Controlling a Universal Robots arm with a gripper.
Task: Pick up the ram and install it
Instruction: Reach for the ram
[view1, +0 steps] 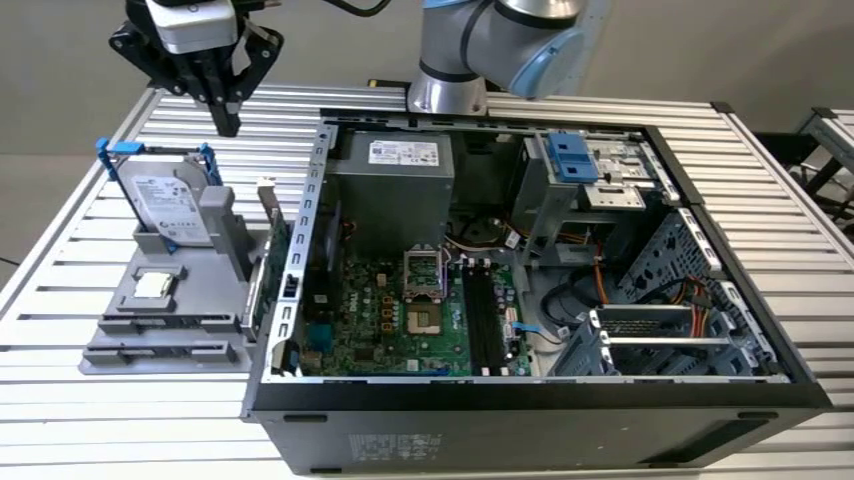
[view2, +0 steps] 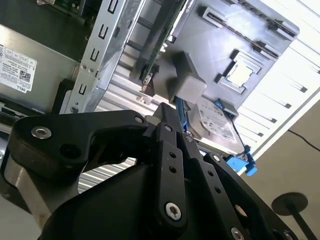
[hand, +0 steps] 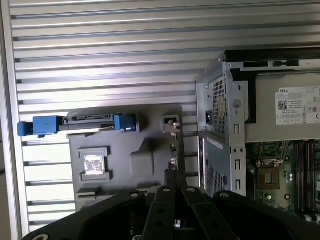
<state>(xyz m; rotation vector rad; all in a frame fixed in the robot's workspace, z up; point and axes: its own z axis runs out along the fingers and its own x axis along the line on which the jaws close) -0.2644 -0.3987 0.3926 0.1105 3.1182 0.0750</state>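
Black outer wall of the open computer case lies nearest in the exterior view, resting on a slatted metal table. Inside the case, the green motherboard carries long black slots. At the exterior view's left, just beside the case, a grey fixture holds four items, near to far:

- two dark grooves
- a square chip
- an upright thin card at the case-side edge
- a silver hard drive standing tilted in a blue bracket

Position of the ram: no stick can be singled out with certainty, and whether it sits in a groove or in a slot cannot be told. Beyond and above the hard drive hangs the gripper, apart from every part. Its fingers are closed tip to tip, and nothing is seen between them in both wrist views. Farthest, the arm rises behind the case.
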